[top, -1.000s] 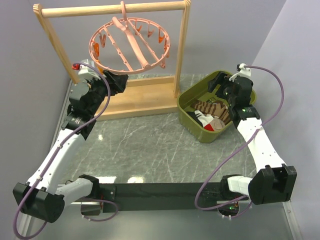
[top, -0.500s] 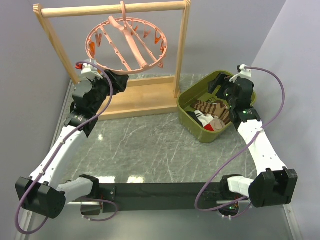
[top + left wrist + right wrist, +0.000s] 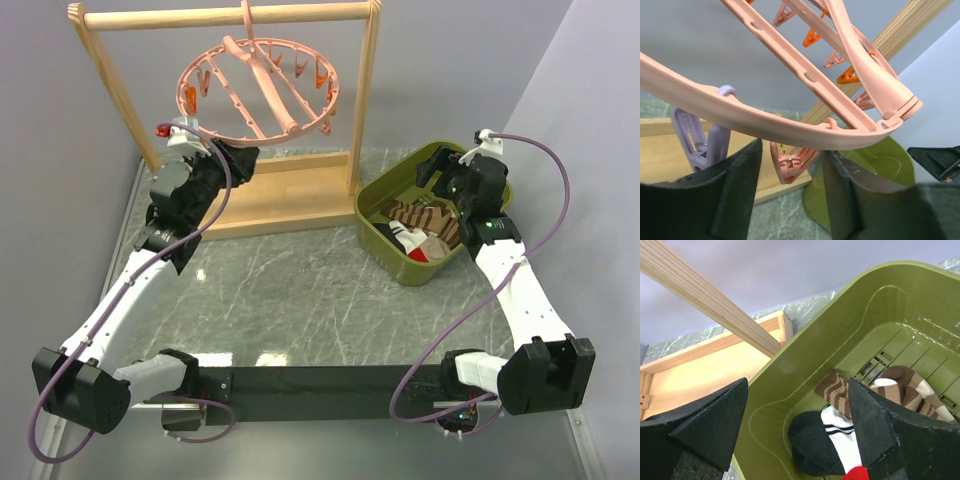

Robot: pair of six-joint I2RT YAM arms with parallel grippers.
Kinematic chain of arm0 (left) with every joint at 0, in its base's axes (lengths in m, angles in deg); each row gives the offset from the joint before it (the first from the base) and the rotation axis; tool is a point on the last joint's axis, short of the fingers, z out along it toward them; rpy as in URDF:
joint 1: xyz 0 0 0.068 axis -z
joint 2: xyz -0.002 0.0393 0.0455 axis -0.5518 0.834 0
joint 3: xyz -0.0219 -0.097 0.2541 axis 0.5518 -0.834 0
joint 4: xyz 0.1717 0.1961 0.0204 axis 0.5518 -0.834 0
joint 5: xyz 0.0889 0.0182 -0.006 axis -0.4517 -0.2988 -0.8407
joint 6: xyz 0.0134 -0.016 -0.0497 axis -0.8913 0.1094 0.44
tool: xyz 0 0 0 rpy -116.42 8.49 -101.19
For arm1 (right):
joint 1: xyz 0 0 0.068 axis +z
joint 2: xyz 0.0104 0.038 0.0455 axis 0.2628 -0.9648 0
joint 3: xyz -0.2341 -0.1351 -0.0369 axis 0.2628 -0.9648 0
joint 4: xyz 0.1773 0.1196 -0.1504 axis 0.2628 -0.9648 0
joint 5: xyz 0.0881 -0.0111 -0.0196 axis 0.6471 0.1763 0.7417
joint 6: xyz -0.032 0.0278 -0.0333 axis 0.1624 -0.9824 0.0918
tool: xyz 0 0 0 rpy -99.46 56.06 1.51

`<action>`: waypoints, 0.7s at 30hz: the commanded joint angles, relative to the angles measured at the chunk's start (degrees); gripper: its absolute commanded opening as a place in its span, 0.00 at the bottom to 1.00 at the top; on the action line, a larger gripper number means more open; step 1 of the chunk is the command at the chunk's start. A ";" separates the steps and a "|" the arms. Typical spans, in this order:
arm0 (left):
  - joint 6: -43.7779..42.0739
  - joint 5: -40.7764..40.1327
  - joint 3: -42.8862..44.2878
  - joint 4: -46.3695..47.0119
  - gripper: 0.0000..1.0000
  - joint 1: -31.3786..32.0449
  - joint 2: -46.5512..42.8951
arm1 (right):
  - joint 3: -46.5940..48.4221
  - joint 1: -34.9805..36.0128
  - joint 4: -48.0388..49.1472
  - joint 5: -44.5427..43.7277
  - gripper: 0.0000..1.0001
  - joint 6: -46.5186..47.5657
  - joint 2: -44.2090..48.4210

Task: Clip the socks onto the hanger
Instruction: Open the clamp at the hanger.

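Pale lilac walls (image 3: 470, 60) meet behind a grey marbled table (image 3: 300, 290)

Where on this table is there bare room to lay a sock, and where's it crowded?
Free: the marble table between the wooden rack, the green bin and the black base bar. Crowded: the bin, piled with socks under the right gripper, and the rack, left gripper at the hanger.

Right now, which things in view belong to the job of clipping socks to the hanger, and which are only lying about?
Belong to the job: brown striped socks and white-black-red sock, in the bin; pink ring hanger; its rim clips.
Only lying about: green bin; wooden rack.
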 commanded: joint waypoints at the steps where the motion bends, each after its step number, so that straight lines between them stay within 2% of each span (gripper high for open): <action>1: -0.59 -0.95 0.84 3.66 0.49 0.53 0.68 | -0.51 0.32 1.62 -0.33 0.87 0.41 1.34; 5: -0.68 -2.88 1.10 3.75 0.36 0.70 1.03 | -0.59 0.32 1.36 -1.12 0.87 0.32 1.17; 9: -0.76 -2.71 0.76 4.28 0.28 0.79 0.86 | 0.81 0.23 -2.77 -5.85 0.87 -3.18 -0.58; 12: -0.85 -2.27 -0.47 5.68 0.24 0.88 0.16 | 2.04 -0.03 -6.37 -8.76 0.83 -6.96 -2.78; 13: -0.94 -1.92 -0.74 5.95 0.19 0.88 -0.02 | 2.39 -0.38 -6.81 -8.85 0.82 -7.76 -3.31; 21: -3.83 0.27 -1.88 6.65 0.17 0.88 -0.81 | 0.91 -1.52 -6.47 -10.96 0.79 -13.12 -6.74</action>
